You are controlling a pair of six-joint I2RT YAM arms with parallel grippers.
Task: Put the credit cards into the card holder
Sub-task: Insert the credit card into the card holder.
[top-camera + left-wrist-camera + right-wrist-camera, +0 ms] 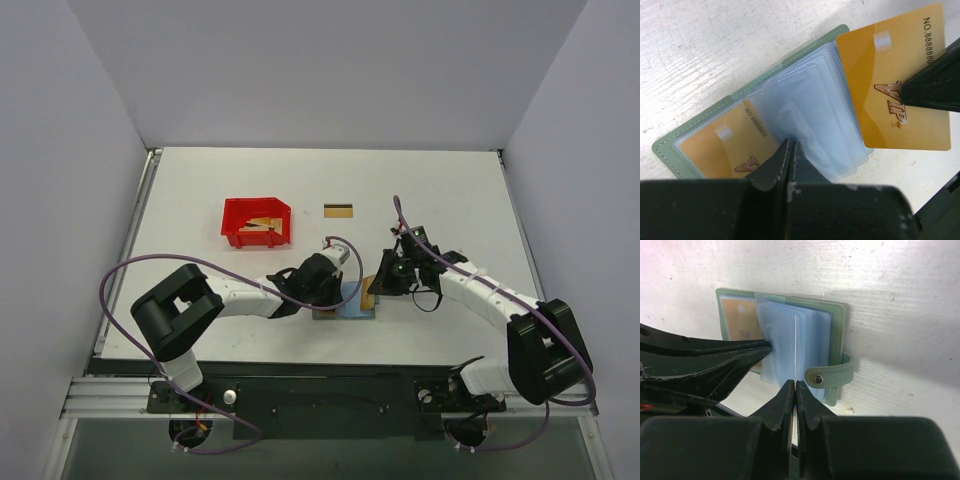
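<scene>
The card holder [362, 313] lies open near the table's front edge, with a grey-green cover [700, 125] and light blue pockets [805, 110]. One gold credit card [722, 147] sits in its left pocket. My left gripper [790, 144] is shut, its tips resting on the blue pockets. My right gripper [795, 386] is shut on a second gold credit card [885, 85], which it holds tilted over the holder's right edge. That card shows only edge-on in the right wrist view. The snap tab [832, 375] sticks out towards my right gripper.
A red bin [235, 215] with more gold cards [262, 226] stands at the back left. One loose card [338, 210] with a dark stripe lies on the white table [450, 190] behind the holder. The table's front edge runs just below the holder.
</scene>
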